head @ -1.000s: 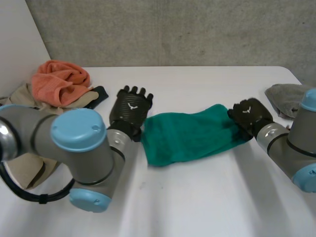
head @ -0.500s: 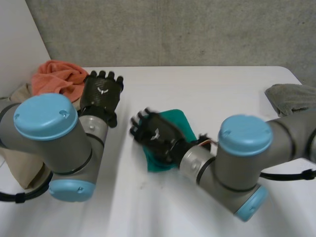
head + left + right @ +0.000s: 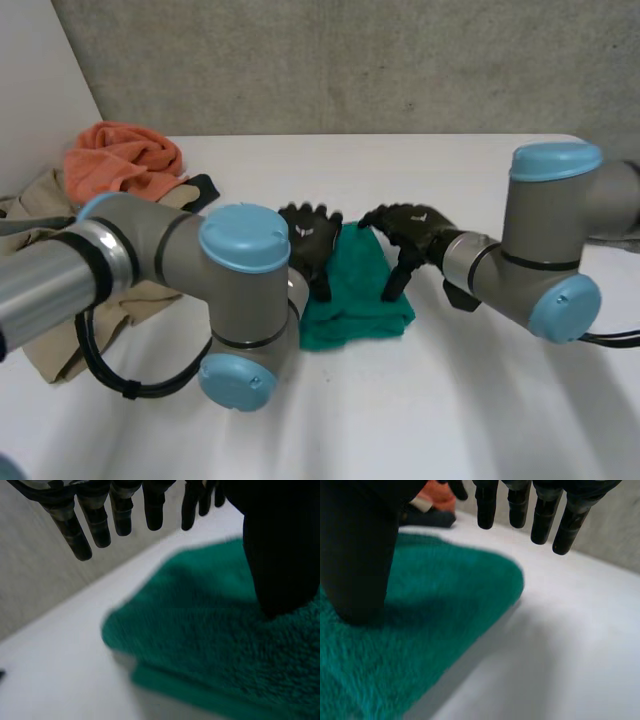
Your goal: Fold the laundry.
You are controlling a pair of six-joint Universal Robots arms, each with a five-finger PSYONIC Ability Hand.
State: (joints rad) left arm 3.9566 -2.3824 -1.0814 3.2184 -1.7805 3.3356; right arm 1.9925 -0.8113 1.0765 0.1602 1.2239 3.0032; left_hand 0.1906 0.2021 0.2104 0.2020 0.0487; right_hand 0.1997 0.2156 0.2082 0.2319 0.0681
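Green towel [image 3: 356, 300] folded into a thick pad, flat on white table [image 3: 470, 410], about mid-table, between both hands. Its left edge hidden behind left arm [image 3: 240, 290]; number of layers hard to judge, one folded edge visible in left wrist view.

Left hand [image 3: 312, 238] at towel's far left corner, wrist blocked by own arm in head view. In left wrist view, fingers [image 3: 75, 535] straight and spread, hanging clear above the cloth, thumb tip down on the pile. Relaxed and wide, nothing gripped.

Right hand [image 3: 408, 228] at towel's far right corner. In right wrist view, thumb planted on the cloth, fingers [image 3: 540, 520] straight and off it, over bare table. Wide too, nothing pinched. Contact of the fingertips not readable from head view.

Orange towel [image 3: 122, 160] bunched at far left of table, on beige garment [image 3: 40, 200]; garment largely covered by left arm and cut off at the edge. Dark item [image 3: 203, 187] just beside orange towel, too little showing to identify.
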